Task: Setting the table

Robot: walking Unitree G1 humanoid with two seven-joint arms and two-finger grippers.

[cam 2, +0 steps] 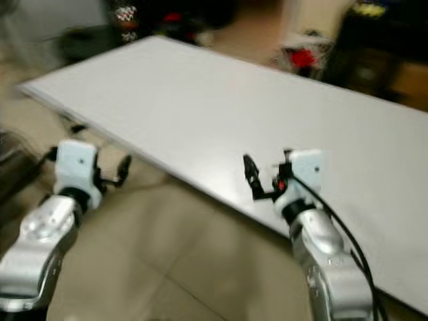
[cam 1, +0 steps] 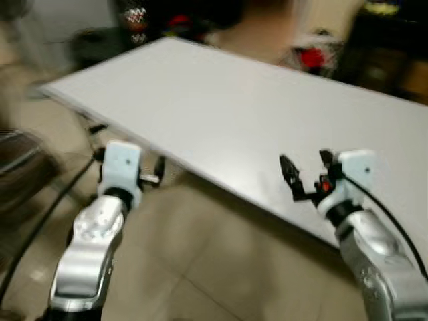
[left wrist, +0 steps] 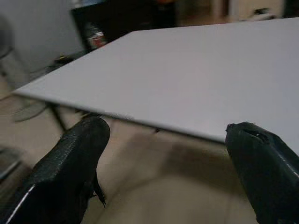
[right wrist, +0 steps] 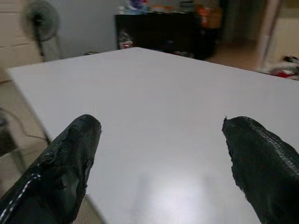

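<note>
long white rectangular table (cam 1: 221, 114) ahead, angled across view | right gripper (cam 1: 306, 175) above its near edge, fingers wide apart, holding nothing | left gripper (left wrist: 168, 154) before the edge over beige tiled floor (cam 1: 200, 254), fingers spread, holding nothing

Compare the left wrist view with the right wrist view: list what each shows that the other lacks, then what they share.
Left wrist only: the left hand off the edge, fingers apart. Right wrist only: the right hand over the tabletop, fingers apart. Both: the white table, its near edge with tiled floor below it, a standing fan and a dark cabinet behind.
</note>
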